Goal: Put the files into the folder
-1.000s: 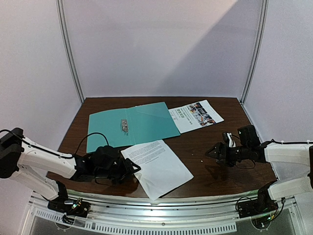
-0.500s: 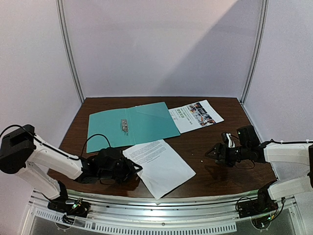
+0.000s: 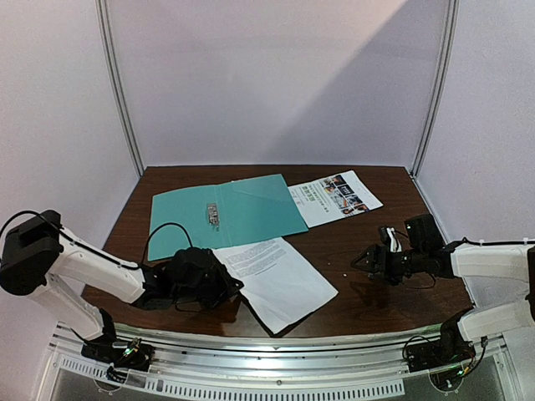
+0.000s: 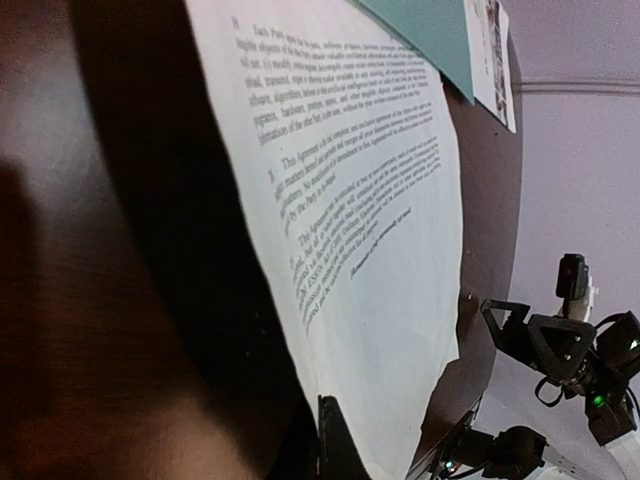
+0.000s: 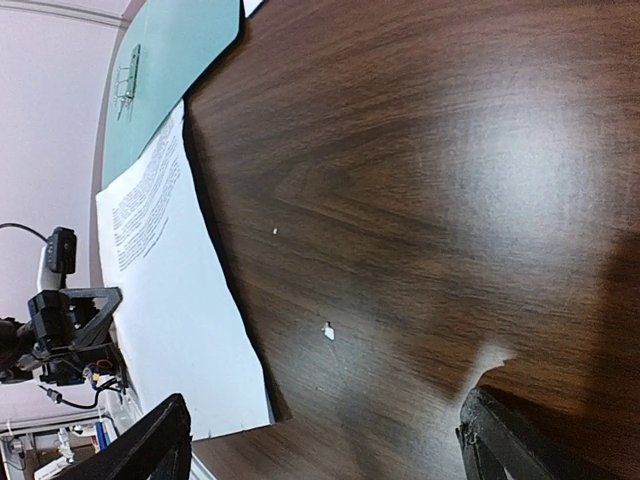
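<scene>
The teal folder [image 3: 242, 213] lies open and flat at the back left, its metal clip [image 3: 212, 215] on the spine. A plain white text sheet [image 3: 280, 280] lies in front of it, overlapping its near edge. My left gripper [image 3: 236, 286] is shut on this sheet's left edge. In the left wrist view the text sheet [image 4: 370, 250] rises off the dark table from my left gripper [image 4: 326, 440]. The photo sheet [image 3: 334, 197] lies right of the folder. My right gripper [image 3: 361, 261] hovers open over bare wood, right of the text sheet [image 5: 170, 280].
The brown table [image 3: 376, 292] is bounded by pale booth walls at the back and sides and a metal rail along the near edge. Small white paper specks [image 5: 327, 331] lie on the wood between the grippers. Cables trail behind both arms.
My left gripper has closed on the text sheet's left edge, and the sheet has shifted slightly right with that edge raised. The right gripper has hardly moved.
</scene>
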Robot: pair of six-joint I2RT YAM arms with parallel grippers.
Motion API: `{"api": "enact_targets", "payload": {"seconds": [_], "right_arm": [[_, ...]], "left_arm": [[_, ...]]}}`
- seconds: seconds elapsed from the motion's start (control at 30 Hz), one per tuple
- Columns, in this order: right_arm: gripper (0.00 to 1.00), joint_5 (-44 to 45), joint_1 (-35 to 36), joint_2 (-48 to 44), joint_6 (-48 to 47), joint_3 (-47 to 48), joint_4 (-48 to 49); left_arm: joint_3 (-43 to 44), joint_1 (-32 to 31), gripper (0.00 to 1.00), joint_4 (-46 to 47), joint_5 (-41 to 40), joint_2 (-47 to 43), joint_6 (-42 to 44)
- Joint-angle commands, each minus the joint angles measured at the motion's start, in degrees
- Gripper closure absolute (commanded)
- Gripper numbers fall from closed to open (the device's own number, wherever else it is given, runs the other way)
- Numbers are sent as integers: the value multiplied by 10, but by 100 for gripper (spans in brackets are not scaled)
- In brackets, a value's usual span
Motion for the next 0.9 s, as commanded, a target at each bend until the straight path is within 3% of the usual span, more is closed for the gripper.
{"api": "enact_targets", "payload": {"seconds": [0.0, 0.5, 0.87], "right_arm": [[8, 23, 6, -9, -15, 8, -23], [8, 38, 6, -25, -18, 19, -37], [7, 19, 6, -19, 53, -11, 79]], "left_arm": [[33, -11, 100, -132, -5, -50, 38], [133, -24, 100, -524, -26, -228, 100], [273, 8, 100, -711, -80, -251, 207]]}}
